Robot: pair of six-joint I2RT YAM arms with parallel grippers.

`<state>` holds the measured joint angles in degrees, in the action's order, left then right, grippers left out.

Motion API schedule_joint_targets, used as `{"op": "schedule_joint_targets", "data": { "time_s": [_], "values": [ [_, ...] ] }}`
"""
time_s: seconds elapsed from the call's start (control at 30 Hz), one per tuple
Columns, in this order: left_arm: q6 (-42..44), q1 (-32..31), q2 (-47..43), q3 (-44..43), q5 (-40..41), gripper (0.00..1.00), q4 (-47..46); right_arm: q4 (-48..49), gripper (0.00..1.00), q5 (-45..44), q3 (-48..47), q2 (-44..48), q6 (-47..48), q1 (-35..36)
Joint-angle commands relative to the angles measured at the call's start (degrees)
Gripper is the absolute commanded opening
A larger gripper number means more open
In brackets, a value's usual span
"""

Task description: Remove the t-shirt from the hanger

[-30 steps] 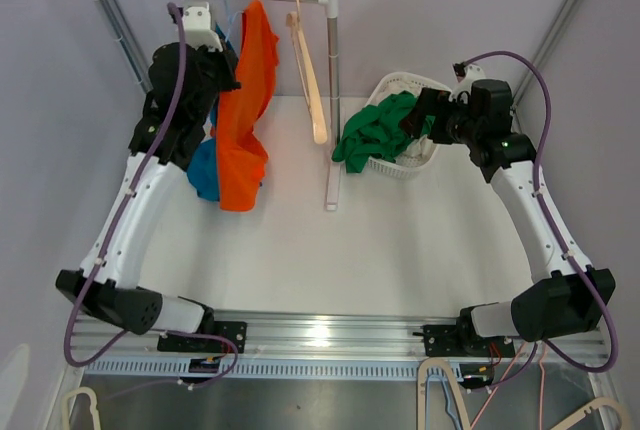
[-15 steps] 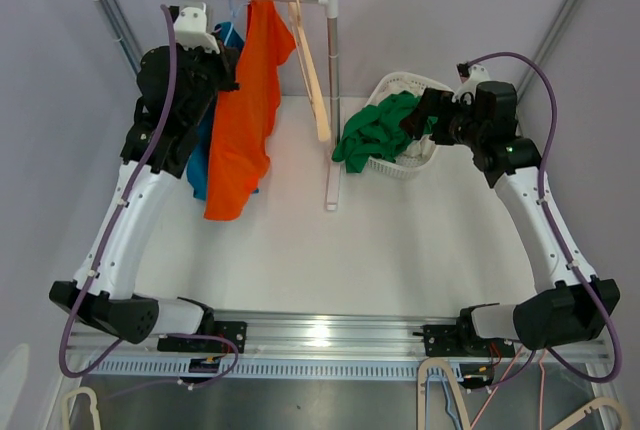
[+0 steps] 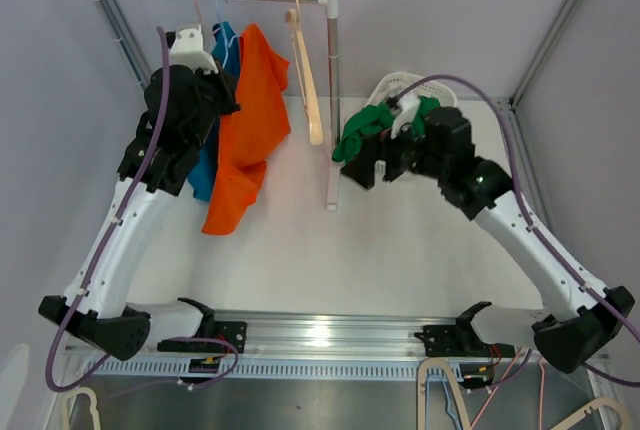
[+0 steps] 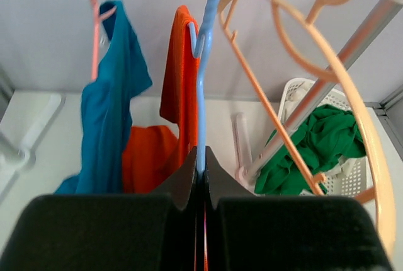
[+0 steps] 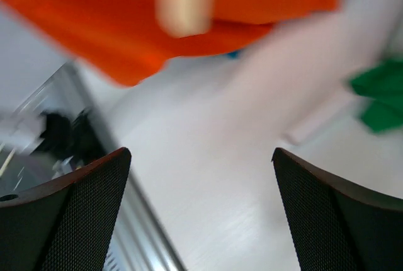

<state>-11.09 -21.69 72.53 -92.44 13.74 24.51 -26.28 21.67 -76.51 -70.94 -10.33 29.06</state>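
In the last second the right arm has left the basket (image 3: 402, 81) at the upper right and swung to the middle of the top view. The right claw (image 5: 200, 155) now points left, just beside the post (image 3: 331, 100) of the rack. Its fingers stand wide apart with nothing between them. Its wrist view is blurred by motion, but the orange mass across the upper part is probably the t-shirt (image 3: 250, 115), so I judge this arm is coming to take the cloth. The left arm has changed little; the t-shirt only swung, and its hem now hangs left of centre, above the worktop (image 3: 400, 250).

The left claw (image 4: 200, 159) is closed on the near shoulder of the blue hanger (image 4: 201, 88), low in the middle of its wrist view. The t-shirt is draped on this hanger, just above and behind the closed fingers, between a teal shirt (image 4: 110, 113) on the left and a bare wooden hanger (image 3: 311, 90) on the right. From the right claw the t-shirt is near but apart, with the post between them in the top view. The pulling off is not yet done.
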Motion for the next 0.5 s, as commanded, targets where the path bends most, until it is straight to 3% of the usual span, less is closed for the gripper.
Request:
{"op": "schedule_joint_targets", "data": {
  "time_s": [0.0, 0.07, 0.17, 0.47],
  "values": [
    [-6.65, -2.21, -5.82, 1.56, 9.45, 0.01, 1.32, 4.47, 1.0, 2.94, 1.97, 4.58, 3.91, 13.09],
    [-7.36, -4.83, -7.75, 4.19, 14.36, 0.01, 1.33, 7.63, 0.99, 0.75, 3.55, 4.49, 3.3, 22.56],
    [-9.02, -8.71, -9.34, 6.4, 20.6, 0.01, 1.33, 17.72, 0.99, -1.02, 6.72, 3.18, 1.37, 30.06],
    [-14.83, -12.41, -11.62, 7.28, 21.95, 0.01, 5.55, 33.57, 1.0, -5.93, 4.72, -8.76, 3.47, 37.38]
  ]
}}
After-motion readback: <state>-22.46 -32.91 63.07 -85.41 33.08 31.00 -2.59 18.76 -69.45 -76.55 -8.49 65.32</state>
